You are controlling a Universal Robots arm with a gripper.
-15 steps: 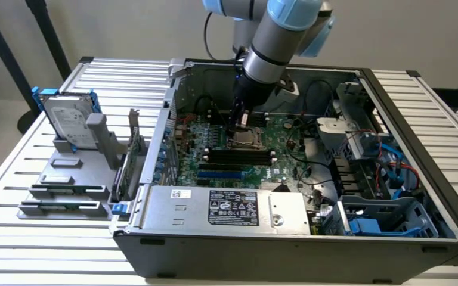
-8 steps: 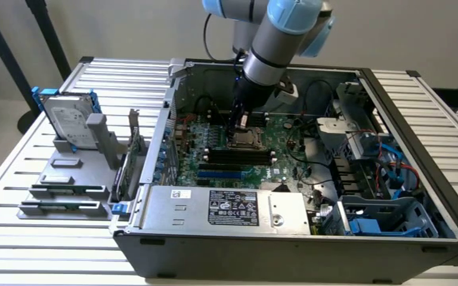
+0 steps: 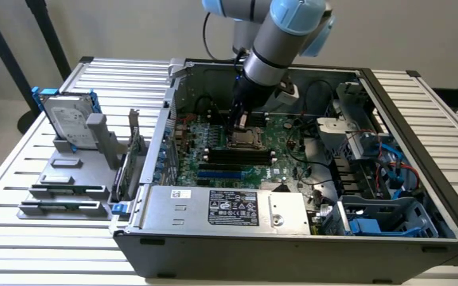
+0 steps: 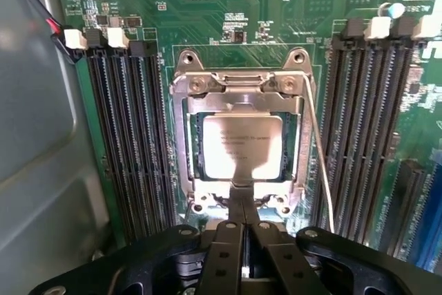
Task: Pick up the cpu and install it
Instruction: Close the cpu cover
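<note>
Both fingers (image 4: 231,236) of our gripper (image 4: 242,191) are pressed together, holding nothing, tips just over the cpu (image 4: 242,144), which lies in its socket frame (image 4: 185,139). Pressing down off-centre, we could tilt the chip and bend the socket's pins.

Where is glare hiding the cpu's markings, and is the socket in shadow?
Wrist view: bright glare washes out the middle of the cpu, print barely legible; a dark patch lies by the shut pincer. Exterior view: soft even light, no hard shadows, socket dim under the arm.
</note>
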